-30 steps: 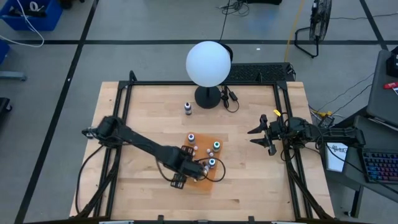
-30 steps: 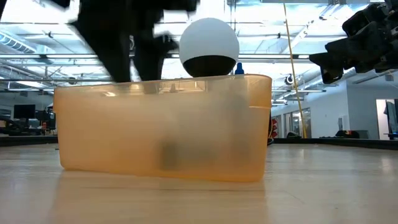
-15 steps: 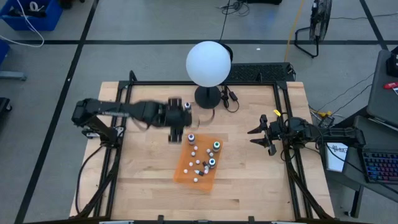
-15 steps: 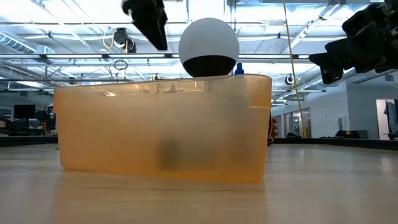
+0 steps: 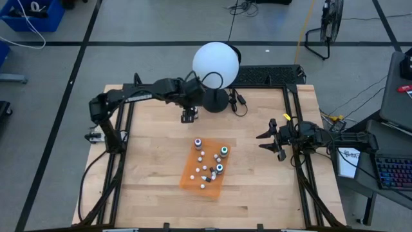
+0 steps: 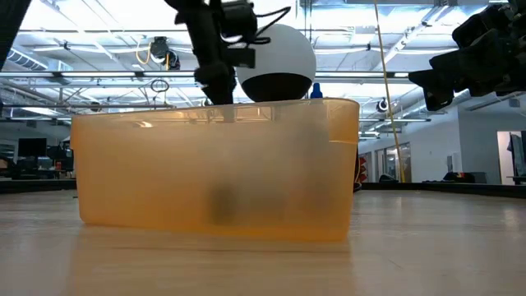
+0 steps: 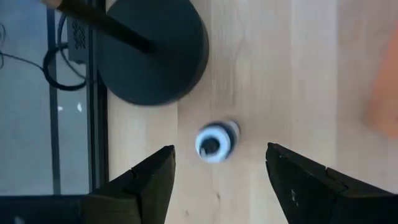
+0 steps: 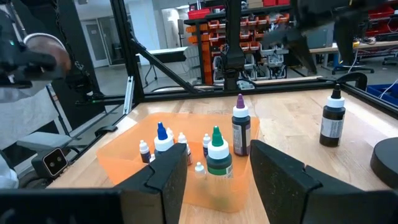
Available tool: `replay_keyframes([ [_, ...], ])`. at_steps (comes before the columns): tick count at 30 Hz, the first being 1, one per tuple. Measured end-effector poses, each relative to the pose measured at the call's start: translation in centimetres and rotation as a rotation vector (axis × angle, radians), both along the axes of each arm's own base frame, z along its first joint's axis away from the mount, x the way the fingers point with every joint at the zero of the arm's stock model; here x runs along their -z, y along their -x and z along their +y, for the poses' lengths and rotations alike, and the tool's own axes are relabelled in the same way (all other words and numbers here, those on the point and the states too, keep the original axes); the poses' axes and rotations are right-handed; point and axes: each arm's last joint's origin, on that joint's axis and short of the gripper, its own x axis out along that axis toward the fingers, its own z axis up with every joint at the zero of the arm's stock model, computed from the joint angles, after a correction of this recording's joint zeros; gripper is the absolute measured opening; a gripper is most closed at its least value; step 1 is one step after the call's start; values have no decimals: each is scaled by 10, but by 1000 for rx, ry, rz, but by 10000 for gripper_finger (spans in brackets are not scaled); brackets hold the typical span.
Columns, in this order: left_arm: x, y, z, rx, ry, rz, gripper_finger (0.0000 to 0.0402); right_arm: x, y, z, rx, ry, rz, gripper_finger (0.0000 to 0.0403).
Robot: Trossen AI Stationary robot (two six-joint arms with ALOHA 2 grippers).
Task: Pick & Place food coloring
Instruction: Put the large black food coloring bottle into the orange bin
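A lone dark food coloring bottle (image 7: 214, 142) with a white top stands upright on the wood beside the lamp's black base (image 7: 152, 50); it also shows in the right wrist view as the lone bottle (image 8: 333, 121). My left gripper (image 7: 221, 155) hovers above it, open and pointing down, with a finger on each side and touching nothing. In the high view the left gripper (image 5: 188, 115) partly hides this bottle. Several more bottles (image 8: 214, 155), with green, blue, purple and white tops, stand in the orange tray (image 5: 206, 169). My right gripper (image 5: 264, 140) waits open at the table's right side.
The big white globe (image 5: 215, 66) on its black base stands at the table's far edge, just right of the left gripper, with a cable (image 5: 238, 101) beside it. A black frame (image 5: 293, 116) runs round the table. In the low view the orange tray wall (image 6: 218, 168) fills the foreground.
My left arm has swung from over the near part of the orange tray toward the table's far edge, ending above the lone bottle beside the lamp base. The bottles in the tray now show uncovered. My right arm has kept still.
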Motion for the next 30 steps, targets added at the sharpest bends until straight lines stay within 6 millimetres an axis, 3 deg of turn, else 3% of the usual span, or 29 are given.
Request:
replay_keyframes([
  [10, 40, -18, 13, 25, -8, 97, 260, 0, 0, 0, 0, 0, 0, 164],
  [20, 51, -19, 14, 10, 41, 84, 253, 0, 0, 0, 0, 0, 0, 164],
  [30, 87, -12, 13, 7, 21, 98, 248, 0, 0, 0, 0, 0, 0, 165],
])
